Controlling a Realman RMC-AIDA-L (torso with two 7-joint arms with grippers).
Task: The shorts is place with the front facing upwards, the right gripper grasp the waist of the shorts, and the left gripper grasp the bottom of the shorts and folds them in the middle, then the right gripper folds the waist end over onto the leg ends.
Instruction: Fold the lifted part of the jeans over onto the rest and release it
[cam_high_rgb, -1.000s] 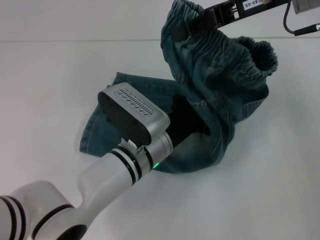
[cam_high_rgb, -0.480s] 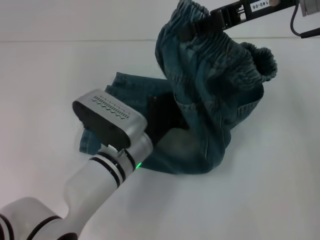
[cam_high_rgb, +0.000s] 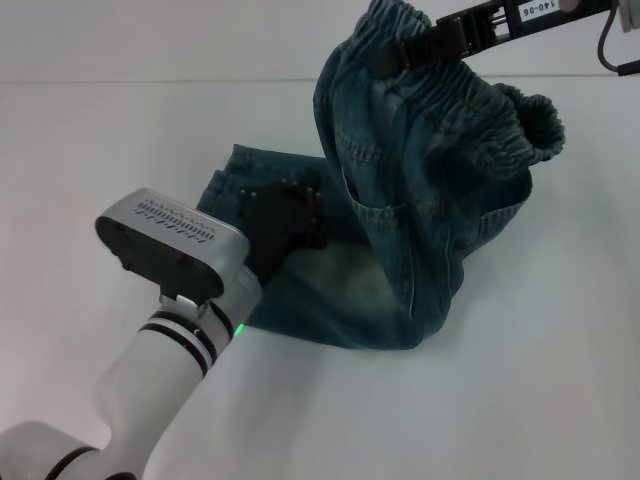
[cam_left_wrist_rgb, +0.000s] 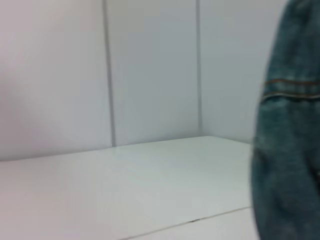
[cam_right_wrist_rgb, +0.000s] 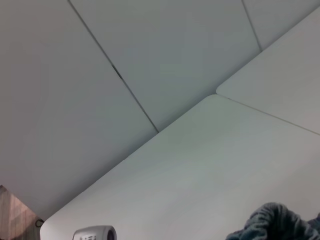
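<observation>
Gripping the ruffled elastic waist of the blue-green denim shorts (cam_high_rgb: 420, 190), the black right gripper (cam_high_rgb: 405, 52) holds it aloft, cloth draping below. Leg ends lie flat beside the silver-wristed left gripper (cam_high_rgb: 290, 215), its finger state untellable. Judged next: carry the waist over onto those hems.

We count one pair of denim shorts (cam_high_rgb: 400, 220), with one gathered waistband (cam_high_rgb: 480, 100) and two stitched patch pockets showing; two grippers, one left gripper (cam_high_rgb: 290, 215) with silver wrist, one right gripper (cam_high_rgb: 385, 58), all black; one white table (cam_high_rgb: 540, 380).
</observation>
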